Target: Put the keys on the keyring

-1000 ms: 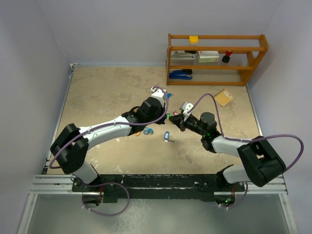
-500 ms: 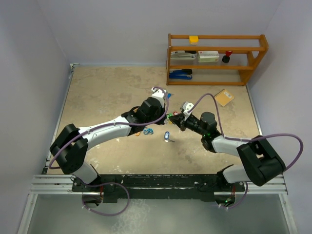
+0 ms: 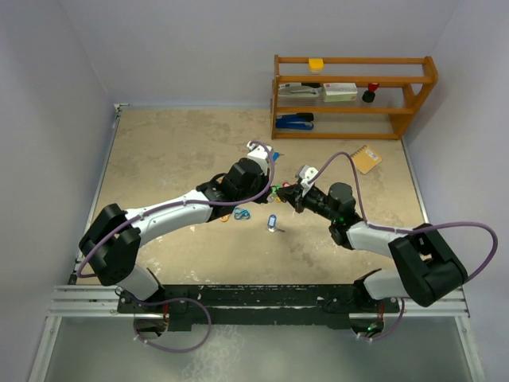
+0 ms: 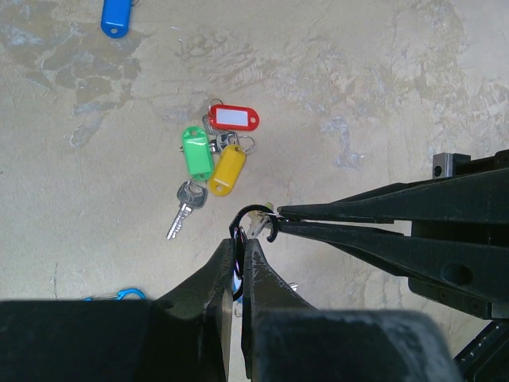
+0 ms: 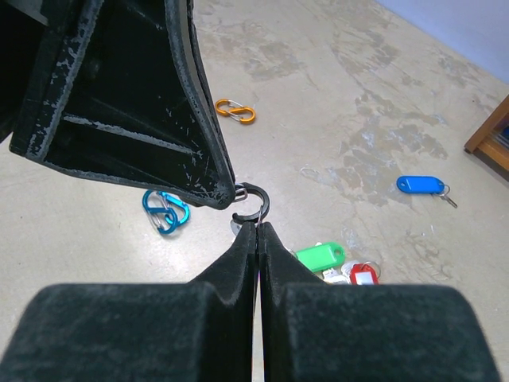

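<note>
My left gripper [image 4: 238, 253] is shut on a black open keyring [image 4: 253, 213], holding it above the table. My right gripper [image 5: 258, 227] comes in from the right, shut on the thin wire gate of the keyring [image 5: 258, 199]. The two grippers meet tip to tip in the top view [image 3: 278, 192]. On the table below lie a red-tagged key [image 4: 235, 118], a green-tagged key [image 4: 196, 153] and a yellow-tagged key [image 4: 227, 169] in a cluster, with a bare metal key [image 4: 184, 205]. A blue-tagged key [image 4: 116, 16] lies apart.
A blue figure-eight clip [image 5: 163, 211] and an orange one [image 5: 235, 111] lie near the left arm. Another tagged key [image 3: 272, 223] lies just in front of the grippers. A wooden shelf [image 3: 354, 95] with small items stands at the back right, and a yellow notepad [image 3: 366, 157] lies beside it.
Both grippers have hardly moved. Both stay shut, on the keyring and on its wire gate.
</note>
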